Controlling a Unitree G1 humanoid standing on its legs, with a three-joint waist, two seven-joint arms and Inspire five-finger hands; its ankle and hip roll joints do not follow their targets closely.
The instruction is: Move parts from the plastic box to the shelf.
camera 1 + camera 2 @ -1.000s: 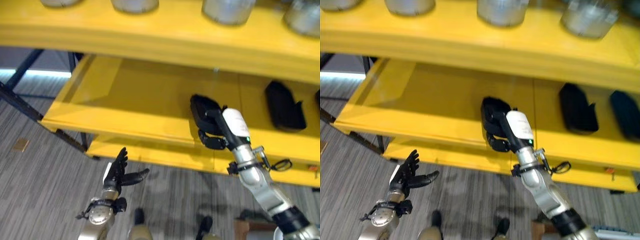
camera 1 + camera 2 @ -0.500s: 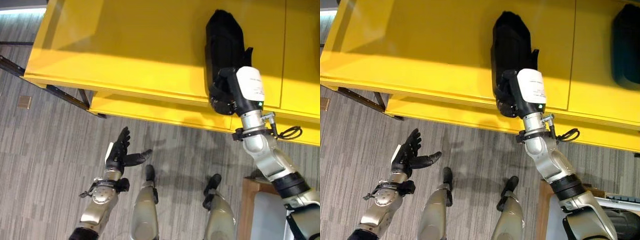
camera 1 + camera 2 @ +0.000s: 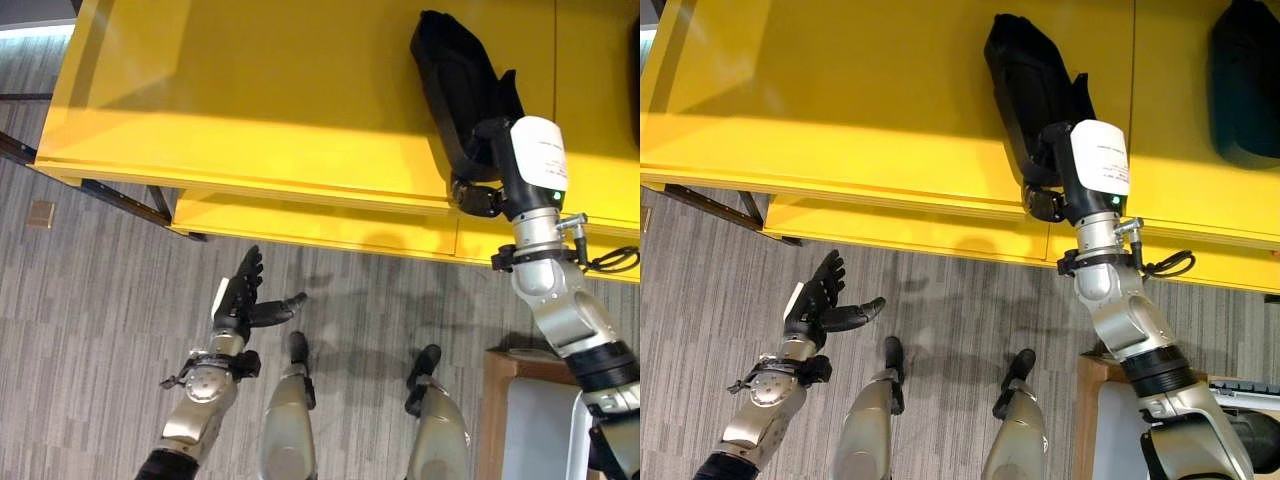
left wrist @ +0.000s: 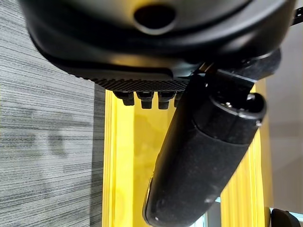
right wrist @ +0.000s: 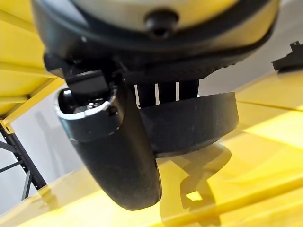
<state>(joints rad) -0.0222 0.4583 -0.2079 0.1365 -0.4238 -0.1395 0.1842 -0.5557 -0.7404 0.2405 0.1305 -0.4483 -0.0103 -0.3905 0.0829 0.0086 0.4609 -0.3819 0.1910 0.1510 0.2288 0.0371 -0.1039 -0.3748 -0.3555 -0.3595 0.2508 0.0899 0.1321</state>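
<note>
1. The right hand is up at the front edge of the yellow shelf, its fingers curled round the near end of a black part.
2. The black part is held just above the shelf board, angled slightly, its far end pointing toward the back of the shelf; in the right wrist view the part sits just past the thumb, with the fingers over its rim (a firm hold, as far as one can see).
3. A second black part lies on the same shelf board, well apart to the right of the held one.
4. The left hand hangs low over the grey striped floor, well below the shelf, fingers straight and spread, thumb out to the side, holding nothing.
</note>
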